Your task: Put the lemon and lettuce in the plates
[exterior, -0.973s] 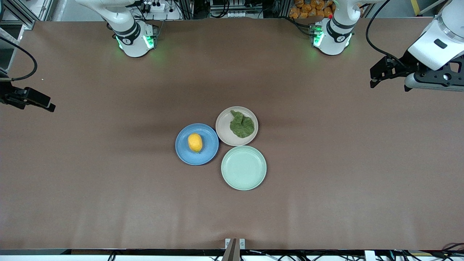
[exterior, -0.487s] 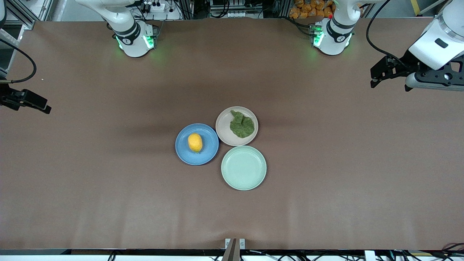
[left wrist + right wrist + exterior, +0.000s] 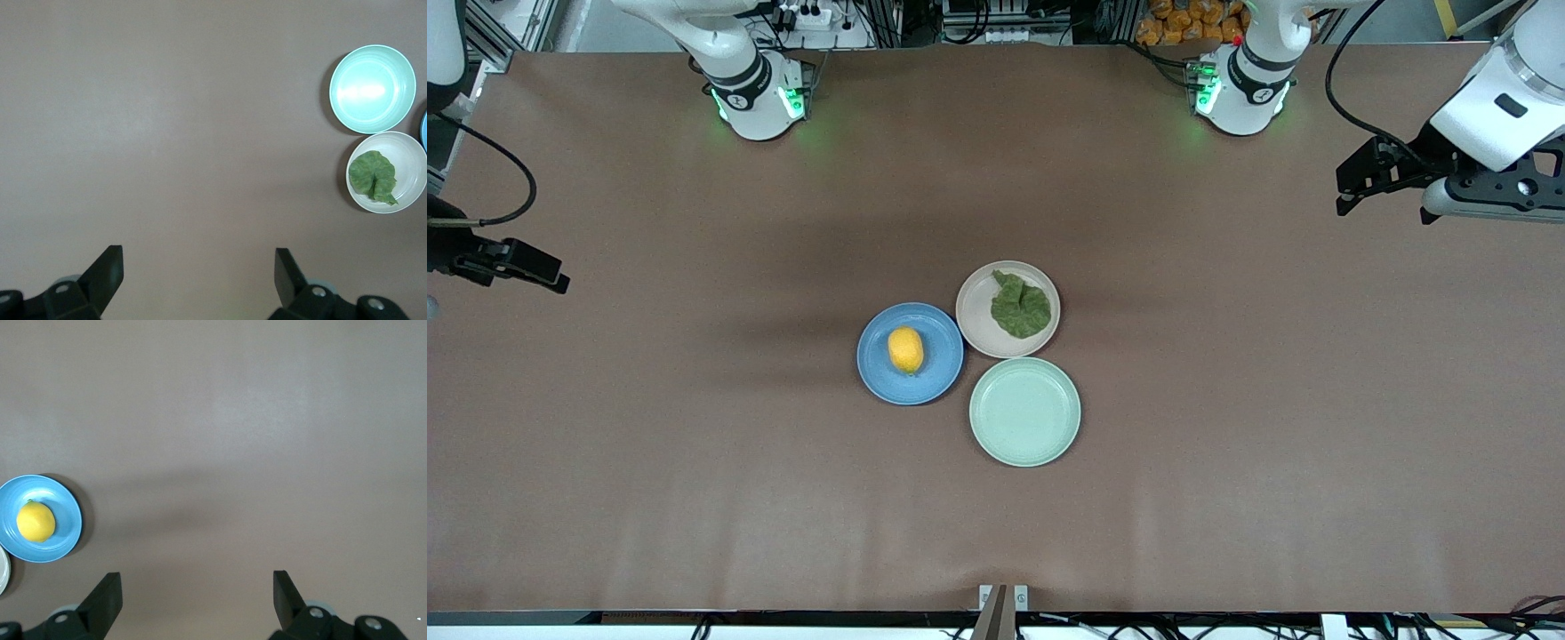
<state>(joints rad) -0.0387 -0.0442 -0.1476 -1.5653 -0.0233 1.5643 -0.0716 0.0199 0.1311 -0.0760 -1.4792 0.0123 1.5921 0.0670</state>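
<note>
The lemon (image 3: 905, 349) lies in the blue plate (image 3: 876, 378) at the table's middle. The lettuce (image 3: 1020, 308) lies flat in the beige-pink plate (image 3: 971, 313) that touches it. My left gripper (image 3: 198, 267) is open and empty, high over bare table at the left arm's end. Its wrist view shows the lettuce (image 3: 372, 175) in its plate (image 3: 411, 159). My right gripper (image 3: 197, 590) is open and empty, high over bare table at the right arm's end. Its wrist view shows the lemon (image 3: 35, 521) in the blue plate (image 3: 65, 539).
A pale mint-green plate (image 3: 1024, 412) stands empty, nearer the front camera than the other two and touching them. It also shows in the left wrist view (image 3: 372, 88). Brown table (image 3: 1227, 444) spreads wide around the plates.
The right arm's hand has shifted a little toward the front camera at its end of the table. The left arm, lemon, lettuce and plates have not moved.
</note>
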